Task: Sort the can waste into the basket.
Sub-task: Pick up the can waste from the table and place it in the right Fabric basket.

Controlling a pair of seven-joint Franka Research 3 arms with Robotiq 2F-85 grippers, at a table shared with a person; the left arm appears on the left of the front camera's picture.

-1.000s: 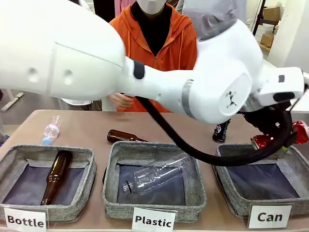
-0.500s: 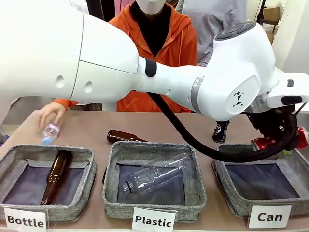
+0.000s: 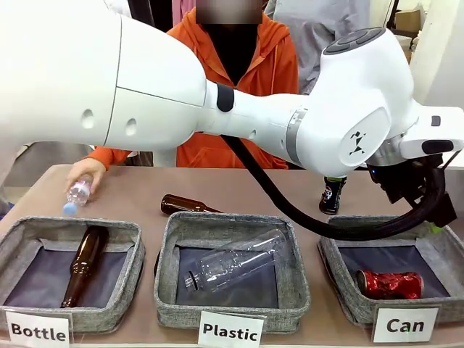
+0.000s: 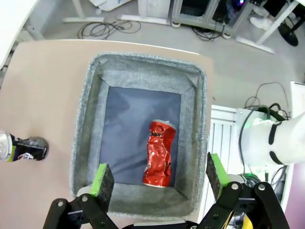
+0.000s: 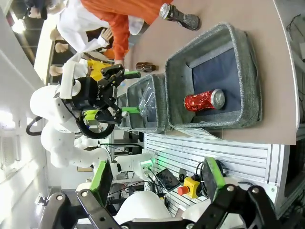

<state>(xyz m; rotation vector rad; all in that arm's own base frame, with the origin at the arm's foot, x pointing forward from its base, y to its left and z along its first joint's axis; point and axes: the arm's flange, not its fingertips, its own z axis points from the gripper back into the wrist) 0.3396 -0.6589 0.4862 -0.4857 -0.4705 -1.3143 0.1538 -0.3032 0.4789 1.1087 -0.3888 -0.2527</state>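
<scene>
The crushed red can (image 3: 389, 284) lies on its side in the grey basket (image 3: 339, 286) marked "Can", toward its front. My left gripper (image 4: 158, 174) hangs open at a slant above the basket, green pads wide apart with nothing between them; in the front view the left gripper (image 3: 423, 201) hovers over the basket's far right corner. The dark can (image 3: 332, 194) stands upright on the table just behind the basket's left corner. From the right wrist view, my right gripper (image 5: 157, 175) is open off the table's end, looking at the red can (image 5: 204, 101) inside the basket (image 5: 248, 71).
The "Plastic" basket (image 3: 168, 290) holds a clear bottle, and the "Bottle" basket (image 3: 134, 268) holds a brown one. Another brown bottle (image 3: 185, 204) lies on the table behind them. At far left a person's hand (image 3: 85, 170) holds a small plastic bottle (image 3: 77, 194).
My left gripper opened and the red can dropped from it into the "Can" basket. The person's hand reached the small plastic bottle at far left and tilted it up.
</scene>
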